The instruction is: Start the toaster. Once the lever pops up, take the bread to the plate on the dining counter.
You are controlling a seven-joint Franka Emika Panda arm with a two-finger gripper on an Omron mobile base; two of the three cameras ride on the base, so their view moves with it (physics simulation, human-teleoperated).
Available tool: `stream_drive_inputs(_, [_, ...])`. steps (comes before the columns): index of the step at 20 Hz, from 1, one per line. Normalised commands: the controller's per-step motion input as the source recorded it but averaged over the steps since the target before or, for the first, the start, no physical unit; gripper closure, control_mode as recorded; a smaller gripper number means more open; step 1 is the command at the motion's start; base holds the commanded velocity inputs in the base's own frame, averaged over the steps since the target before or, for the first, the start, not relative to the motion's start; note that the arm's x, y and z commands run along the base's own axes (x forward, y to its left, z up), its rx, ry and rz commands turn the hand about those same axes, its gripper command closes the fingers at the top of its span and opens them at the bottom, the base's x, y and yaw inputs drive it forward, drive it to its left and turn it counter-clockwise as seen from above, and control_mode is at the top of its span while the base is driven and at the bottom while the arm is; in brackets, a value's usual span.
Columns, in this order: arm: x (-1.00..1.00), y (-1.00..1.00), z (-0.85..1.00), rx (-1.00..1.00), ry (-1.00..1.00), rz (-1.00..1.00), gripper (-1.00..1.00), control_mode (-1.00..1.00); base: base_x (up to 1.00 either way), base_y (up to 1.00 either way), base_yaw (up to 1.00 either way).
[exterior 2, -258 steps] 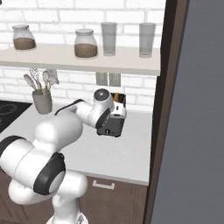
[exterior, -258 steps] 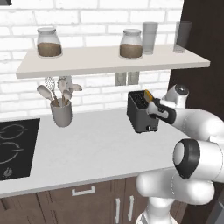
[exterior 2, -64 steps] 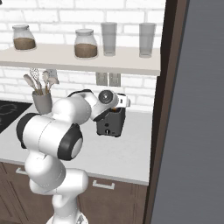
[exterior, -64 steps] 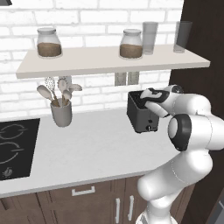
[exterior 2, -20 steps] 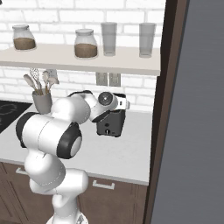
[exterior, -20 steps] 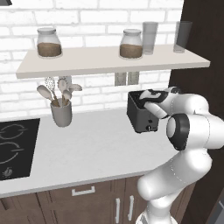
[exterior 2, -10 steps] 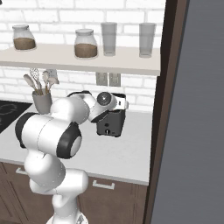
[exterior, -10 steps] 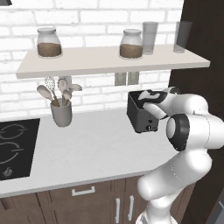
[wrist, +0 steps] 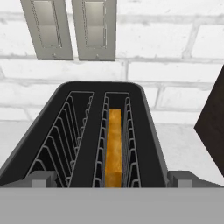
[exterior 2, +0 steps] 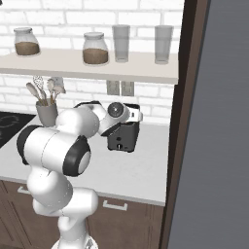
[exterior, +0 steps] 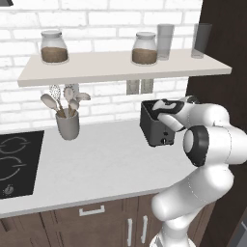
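Note:
The dark grey toaster (exterior: 153, 129) (exterior 2: 124, 136) (wrist: 148, 131) stands on the pale worktop against the brick wall. Seen from above in the hand view, it has two slots, and the bread (wrist: 113, 146), golden brown, sits on edge deep in the right one. My gripper (wrist: 111, 179) (exterior: 162, 107) (exterior 2: 134, 115) hovers just over the toaster's top, open, fingertips (wrist: 41, 178) wide apart and touching nothing. Small controls mark the toaster's narrow front face (exterior: 165, 140); the lever is too small to tell apart. The plate and the dining counter are out of view.
A utensil crock (exterior: 67, 124) (exterior 2: 46, 113) stands to the left and a black cooktop (exterior: 17, 161) further left. A shelf (exterior: 120, 67) with jars and glasses hangs overhead. Wall switches (wrist: 70, 28) sit behind the toaster. A dark tall cabinet side (exterior 2: 182, 121) closes the right.
Since the earliest frames the hand has gone from holding the bread at the toaster's top to hovering open over it. Over the last second nothing has visibly moved.

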Motion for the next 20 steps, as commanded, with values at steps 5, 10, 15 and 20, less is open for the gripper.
stream_drive_inputs(5, [0.0,0.0,0.0,0.0,0.0,0.0,-1.0,-1.0,0.0,0.0,0.0])
stream_drive_inputs(10, [0.0,0.0,0.0,0.0,0.0,0.0,-1.0,-1.0,0.0,0.0,0.0])
stream_drive_inputs(15, [0.0,0.0,0.0,0.0,0.0,0.0,-1.0,-1.0,0.0,0.0,0.0])
stream_drive_inputs(20, [0.0,0.0,0.0,0.0,0.0,0.0,-1.0,-1.0,0.0,0.0,0.0])
